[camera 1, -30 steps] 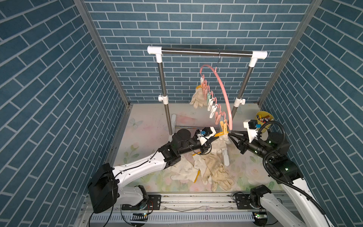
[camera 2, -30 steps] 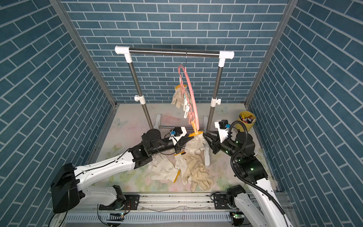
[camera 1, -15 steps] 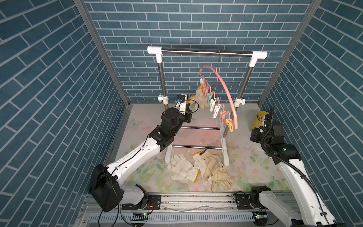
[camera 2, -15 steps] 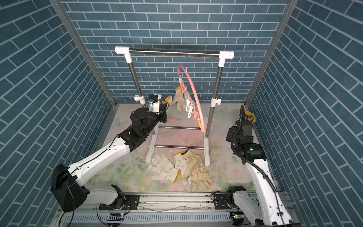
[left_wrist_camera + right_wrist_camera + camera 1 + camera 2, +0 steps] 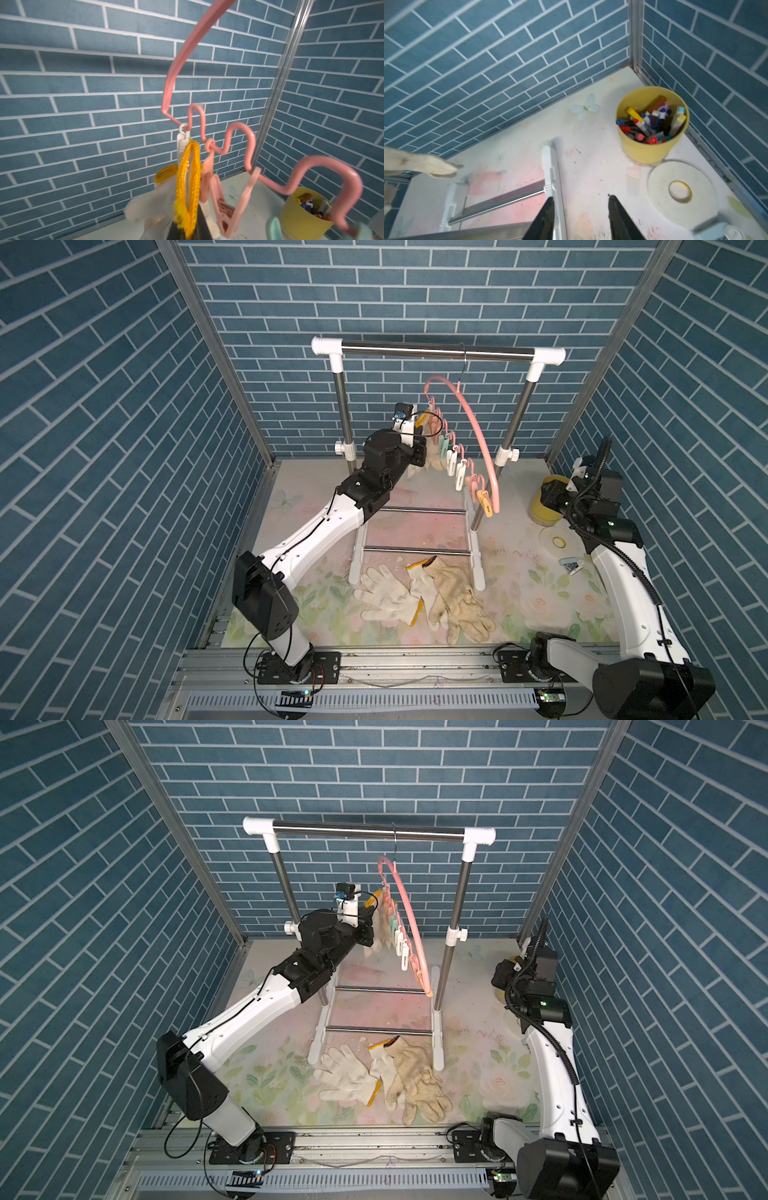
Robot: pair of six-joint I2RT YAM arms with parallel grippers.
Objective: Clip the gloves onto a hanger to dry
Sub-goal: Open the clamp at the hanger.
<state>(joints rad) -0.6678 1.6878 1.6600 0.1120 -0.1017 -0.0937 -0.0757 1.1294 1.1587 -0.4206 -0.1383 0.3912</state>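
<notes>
The pink hanger (image 5: 471, 425) hangs by its hook from the steel rack (image 5: 436, 350), with a row of pastel clips under it. My left gripper (image 5: 188, 224) is raised at the hanger's far end, shut on the yellow cuff of a glove (image 5: 187, 176) that reaches up beside a white clip (image 5: 181, 143). Whether that clip grips it I cannot tell. A second cream glove (image 5: 148, 207) hangs just behind. Two more gloves, one white (image 5: 392, 597) and one stained (image 5: 457, 599), lie on the table in front. My right gripper (image 5: 581, 220) is open and holds nothing, low at the back right.
A yellow cup (image 5: 652, 149) full of markers stands in the back right corner beside a white tape roll (image 5: 679, 191). The rack's white foot (image 5: 550, 166) and low crossbars (image 5: 415, 549) lie near the right fingers. Blue brick walls close three sides.
The left arm has carried a glove from the hanger's near end to its far end. The right arm has pulled back to the right near the yellow cup, its jaws wider apart.
</notes>
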